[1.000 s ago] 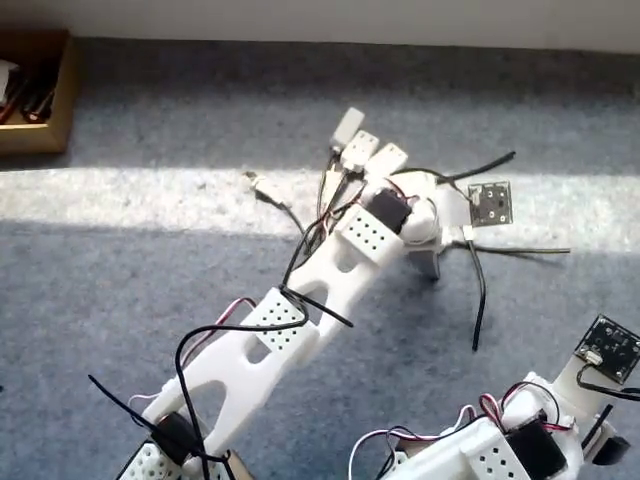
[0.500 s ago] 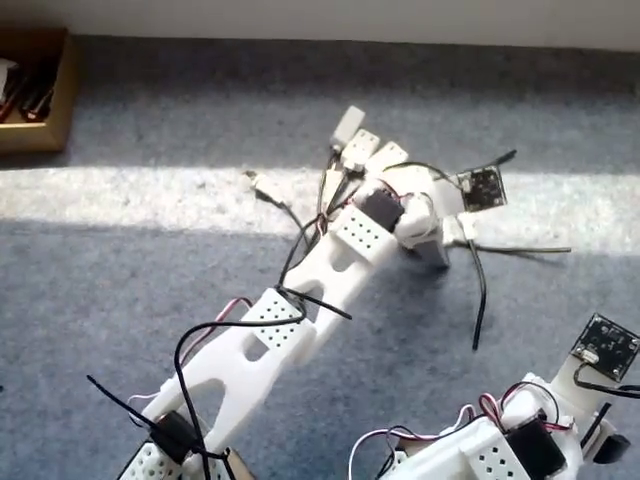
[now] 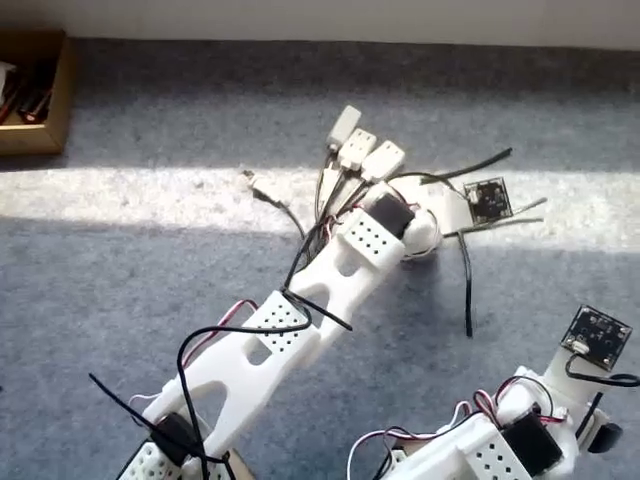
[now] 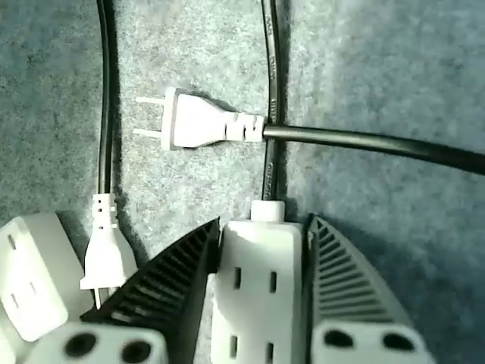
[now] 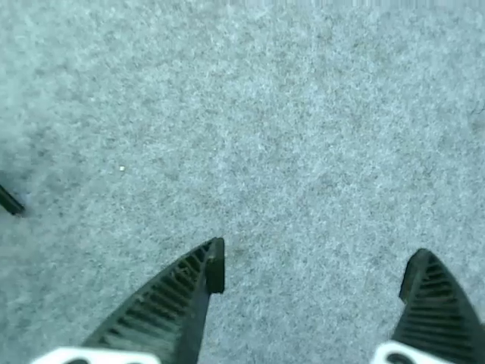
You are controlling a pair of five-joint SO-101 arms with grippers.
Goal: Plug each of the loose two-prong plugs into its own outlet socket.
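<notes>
Near contact on the left side: left gripper low over the grey carpet, black fingers at both flanks of a white outlet socket, jaws closing on it, slots facing the wrist camera. Just beyond that socket's cord end, a loose two-prong plug, white, lying flat, prongs bare and touching nothing, black cord trailing from its tail. Beside the socket between the jaws but apart from it, a second plug on a thin black lead, prongs mostly hidden behind a finger, tucked next to a neighbouring socket; seated or not, cannot tell. From the high camera: left arm stretched diagonally toward the middle, three white sockets fanned out just past its wrist, a small pale plug end off on its own in the sunlit strip. Over on the other side, right gripper above plain carpet, jaws wide apart, a black cord tip at the edge. Right arm down at the near edge, well apart from the plugs. Wooden box in the far corner
</notes>
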